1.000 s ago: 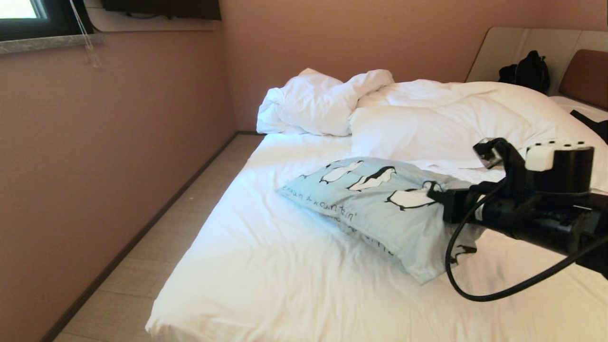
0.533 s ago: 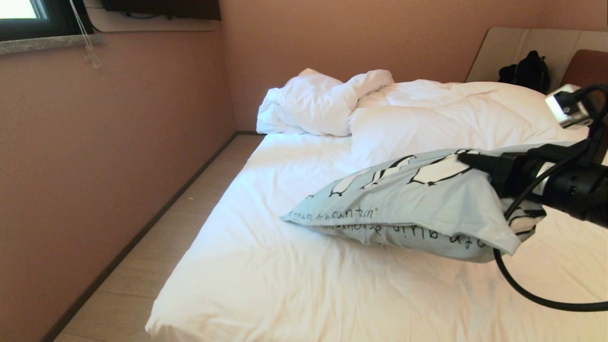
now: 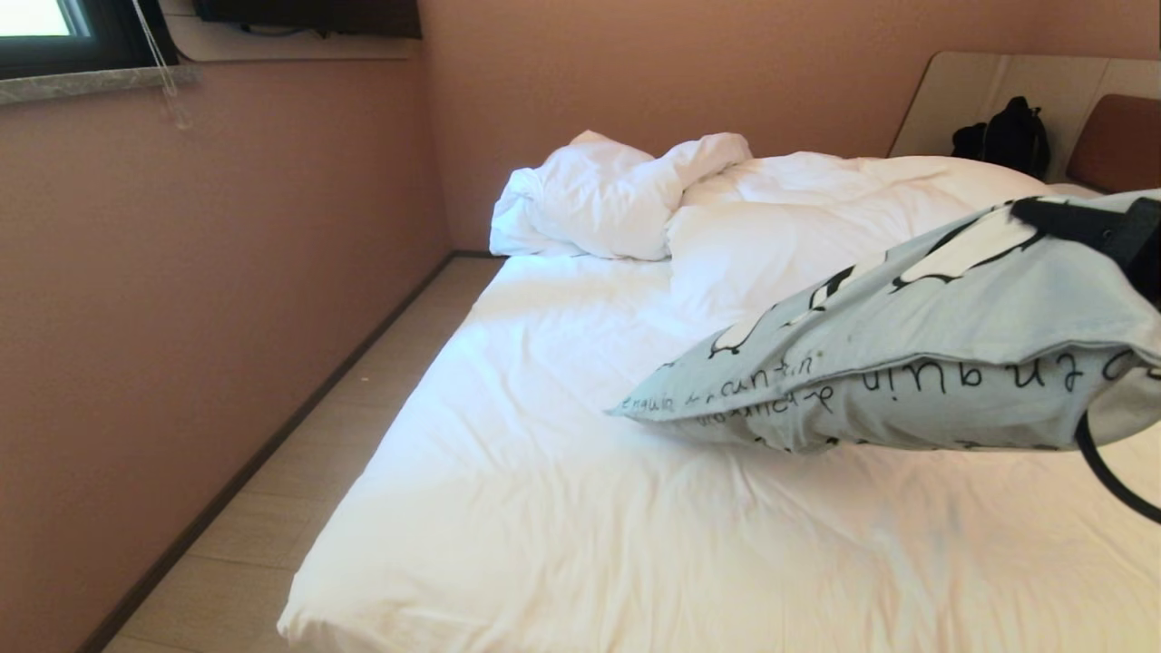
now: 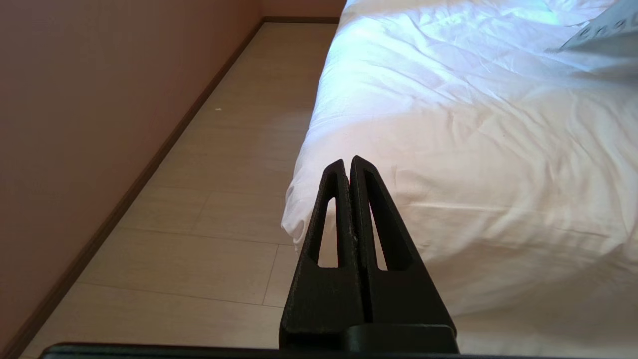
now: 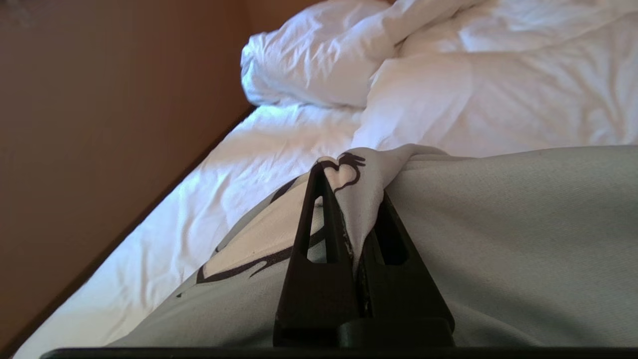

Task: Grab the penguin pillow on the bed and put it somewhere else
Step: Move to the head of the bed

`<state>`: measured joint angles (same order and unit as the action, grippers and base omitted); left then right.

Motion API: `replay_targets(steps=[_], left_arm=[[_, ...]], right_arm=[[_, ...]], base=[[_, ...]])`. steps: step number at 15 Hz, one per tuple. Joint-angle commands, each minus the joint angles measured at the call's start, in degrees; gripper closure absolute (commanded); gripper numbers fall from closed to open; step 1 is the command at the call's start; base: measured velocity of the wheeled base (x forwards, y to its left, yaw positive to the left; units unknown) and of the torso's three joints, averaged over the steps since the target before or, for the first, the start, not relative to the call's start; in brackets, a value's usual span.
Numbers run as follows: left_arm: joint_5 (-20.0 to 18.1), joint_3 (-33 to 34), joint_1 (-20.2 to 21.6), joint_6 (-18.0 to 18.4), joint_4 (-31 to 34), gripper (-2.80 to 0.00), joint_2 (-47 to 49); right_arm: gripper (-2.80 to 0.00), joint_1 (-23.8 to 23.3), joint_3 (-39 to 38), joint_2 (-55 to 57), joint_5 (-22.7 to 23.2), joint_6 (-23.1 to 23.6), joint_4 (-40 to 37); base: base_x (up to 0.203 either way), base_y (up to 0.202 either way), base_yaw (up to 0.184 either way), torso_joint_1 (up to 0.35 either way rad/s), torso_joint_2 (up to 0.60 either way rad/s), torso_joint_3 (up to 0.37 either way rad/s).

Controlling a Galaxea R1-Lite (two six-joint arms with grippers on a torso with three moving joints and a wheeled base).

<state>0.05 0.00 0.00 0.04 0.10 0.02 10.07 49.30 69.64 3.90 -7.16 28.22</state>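
Hanging tilted above the bed [image 3: 562, 508], the penguin pillow [image 3: 916, 363] is sitting on the right side of the head view, its far right end raised and its left corner dipping low toward the white sheet; whether that corner is touching the sheet cannot be told. Dark lettering is running along its near edge and penguin prints are showing on top. The right gripper [image 5: 356, 199] is pinching a fold of the pillow's cloth, its two black fingers [image 5: 314, 234] closed tight on the fabric with a penguin print bunched between them. Behind the pillow a crumpled white duvet [image 3: 626, 195] is lying heaped toward the wall. A dark bag [image 3: 1002, 136] is resting against the headboard [image 3: 1120, 141]. The left gripper [image 4: 349, 162] is idling low beside the bed's near corner, over the pale floor [image 4: 199, 209], its fingers pressed together and holding nothing.
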Motion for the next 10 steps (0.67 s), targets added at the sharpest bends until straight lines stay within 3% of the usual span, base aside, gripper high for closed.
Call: replay_targets(steps=[1,10], left_arm=[[0.03,0.09,0.00,-0.04,-0.01,0.00,-0.02],[0.12,0.09,0.00,-0.13,-0.01,0.00,-0.02]], right_arm=[[0.00,-1.61,0.63,-2.80,0.06,-0.05,0.17],[0.00,-3.21,0.79,-5.22,0.05,-0.05,0.26]], base=[[0.000,0.000,0.000,0.000,0.00,0.000],[0.000,0.000,0.000,0.000,0.00,0.000]])
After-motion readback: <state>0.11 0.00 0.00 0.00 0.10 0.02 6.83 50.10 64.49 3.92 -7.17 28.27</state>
